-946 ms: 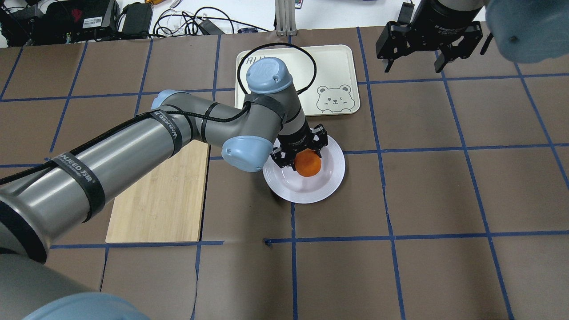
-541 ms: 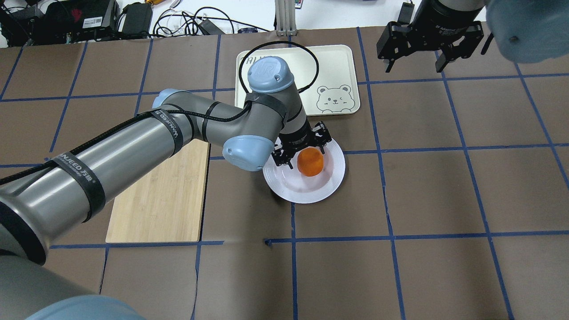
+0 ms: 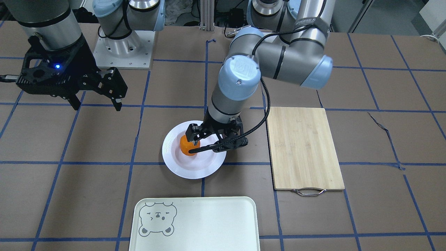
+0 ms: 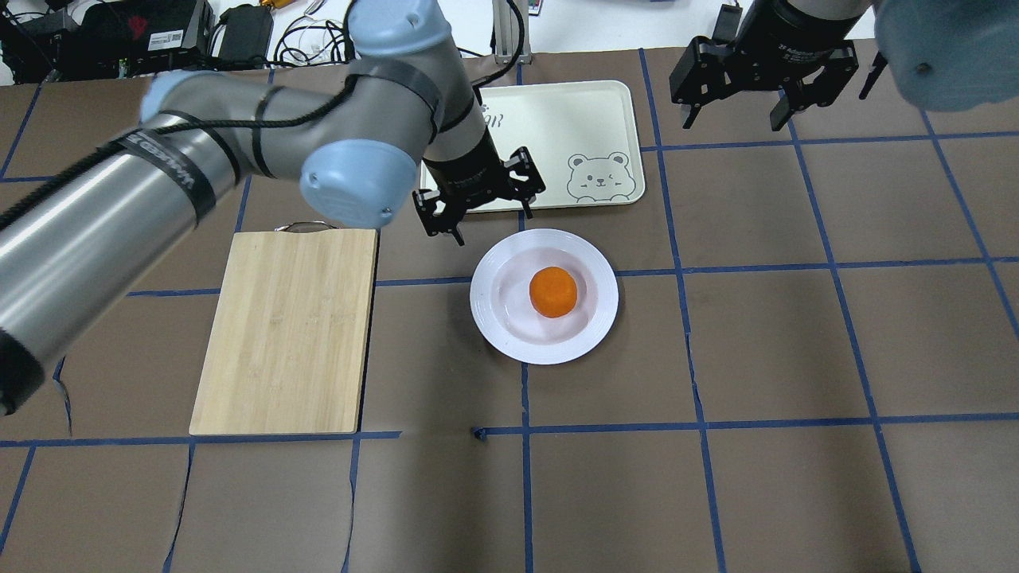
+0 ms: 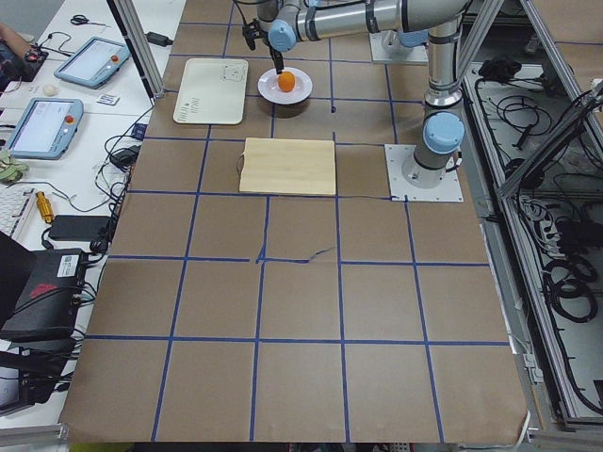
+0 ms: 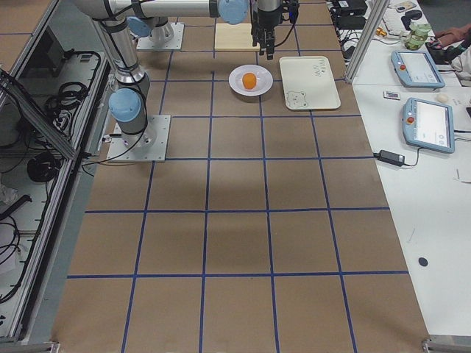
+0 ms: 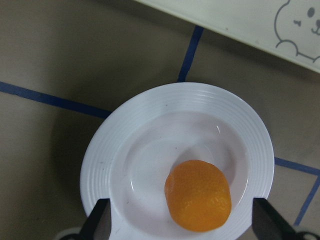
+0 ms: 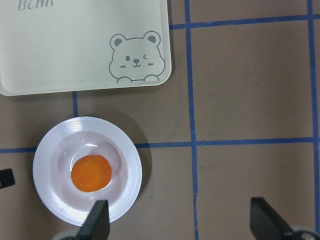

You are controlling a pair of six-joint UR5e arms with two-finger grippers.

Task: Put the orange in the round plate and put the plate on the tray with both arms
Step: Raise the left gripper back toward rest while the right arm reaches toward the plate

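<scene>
Table point(image 4: 796, 358): one, brown with a blue tape grid; I have open room to the right of the plate point(image 4: 599, 325) and on the robot's side of it.
Arms: two; left arm point(image 4: 119, 207) reaches in toward the middle, right arm point(image 4: 915, 48) sits over the far right corner.
Board point(image 4: 286, 334): one, bamboo, well apart from the plate on its left.
Tray point(image 4: 589, 119): one; its bear corner is nearest the plate, with a strip of table between them.
Plate: one, unmoved.
Grippers: two; left gripper point(image 4: 487, 216) was down around the orange point(image 4: 553, 291) half a second ago and is now lifted, fingers spread, holding nothing; right gripper point(image 4: 732, 119) has fingers apart, empty, barely shifted.
Orange: one, lying free in the plate's centre.
</scene>
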